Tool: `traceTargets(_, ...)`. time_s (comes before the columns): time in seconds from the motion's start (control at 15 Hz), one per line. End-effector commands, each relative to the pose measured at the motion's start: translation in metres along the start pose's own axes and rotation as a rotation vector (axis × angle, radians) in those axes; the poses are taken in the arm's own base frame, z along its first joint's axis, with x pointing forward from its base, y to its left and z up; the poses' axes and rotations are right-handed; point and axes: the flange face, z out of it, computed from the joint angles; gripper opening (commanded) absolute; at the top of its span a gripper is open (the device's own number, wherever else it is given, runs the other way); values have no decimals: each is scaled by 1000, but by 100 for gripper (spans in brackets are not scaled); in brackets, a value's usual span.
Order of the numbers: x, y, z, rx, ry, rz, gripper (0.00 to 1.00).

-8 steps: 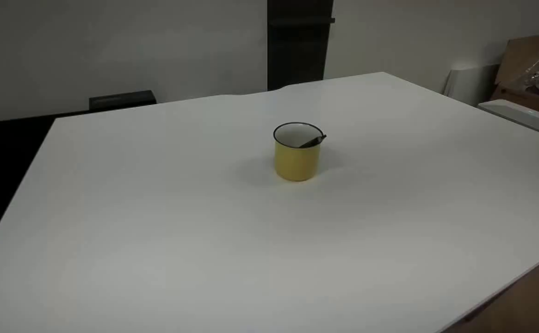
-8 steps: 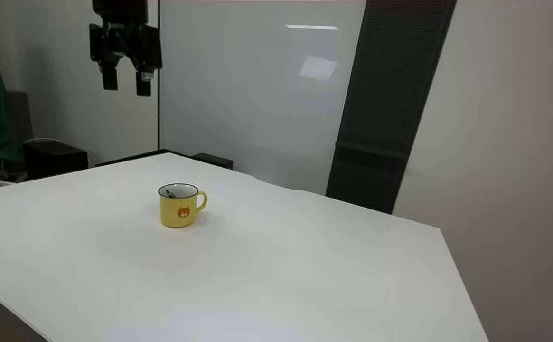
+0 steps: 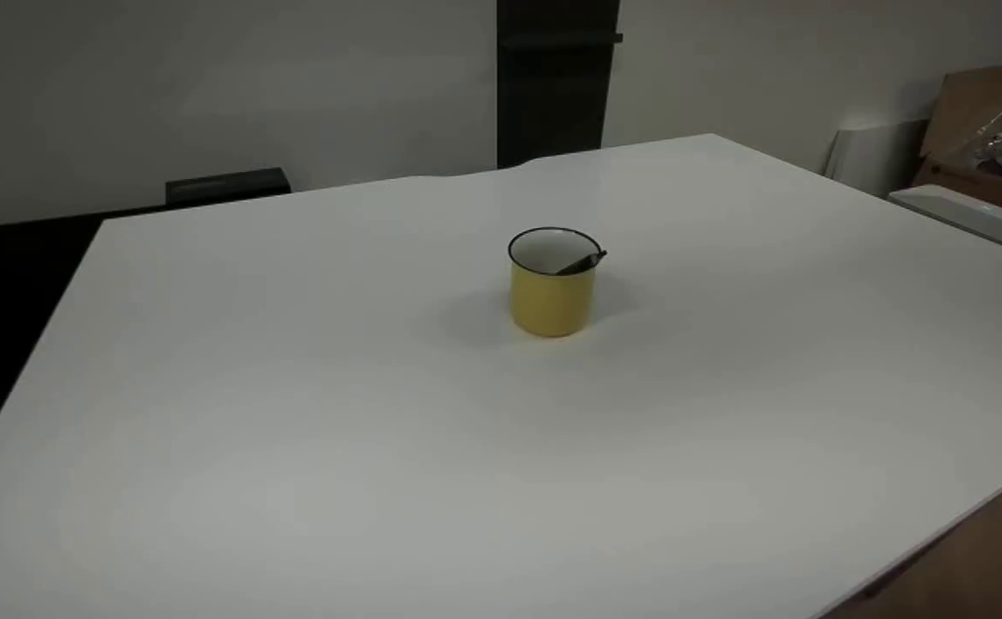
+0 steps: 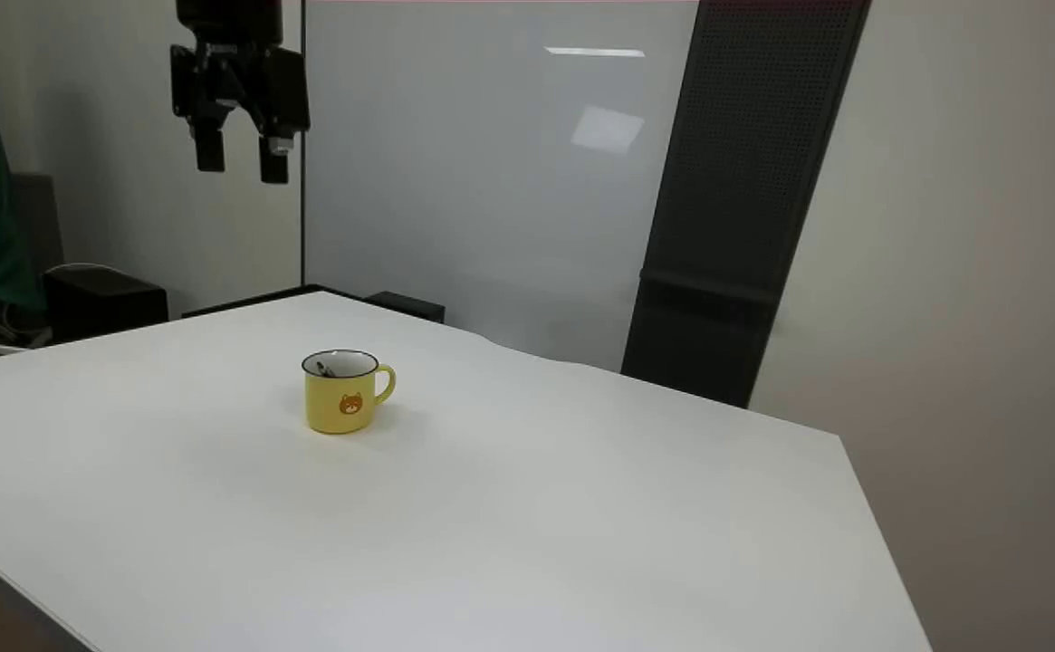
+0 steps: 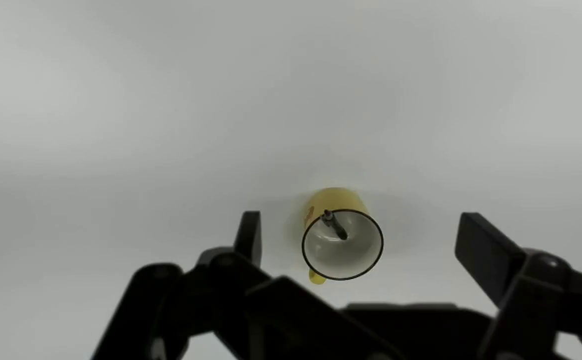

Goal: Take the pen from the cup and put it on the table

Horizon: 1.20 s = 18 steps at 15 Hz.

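Above, parted pincer (image 4: 243, 172), yellow cup (image 4: 335, 401) on table (image 4: 563, 498), pen (image 5: 335, 225) tilted inside.

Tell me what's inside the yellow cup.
A dark pen leans inside the cup, one end poking past the rim; the wrist view shows the pale inside around it. In both exterior views the cup's near wall covers the pen's lower part.

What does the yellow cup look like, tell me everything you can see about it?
The cup is yellow outside, pale inside, cylindrical, with a dark rim, a yellow handle and an orange-brown animal face on its side; it looks like enamel or glazed ceramic. It stands upright on the white table, with the dark pen inside, leaning against its rim.
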Motion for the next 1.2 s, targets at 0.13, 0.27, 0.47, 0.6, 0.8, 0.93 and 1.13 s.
traceTargets(0.13, 0, 0, 0, 0, -1, 0, 100)
traceTargets(0.27, 0, 0, 0, 0, -1, 0, 100)
traceTargets(0.47, 8, 12, 8, -21, 23, 41, 100)
traceTargets(0.6, 16, 27, 21, -38, 42, 51, 100)
traceTargets(0.8, 33, 50, 51, -48, 49, 25, 100)
traceTargets(0.93, 46, 59, 73, -31, 42, 5, 100)
traceTargets(1.13, 66, 60, 102, 16, 37, -48, 100)
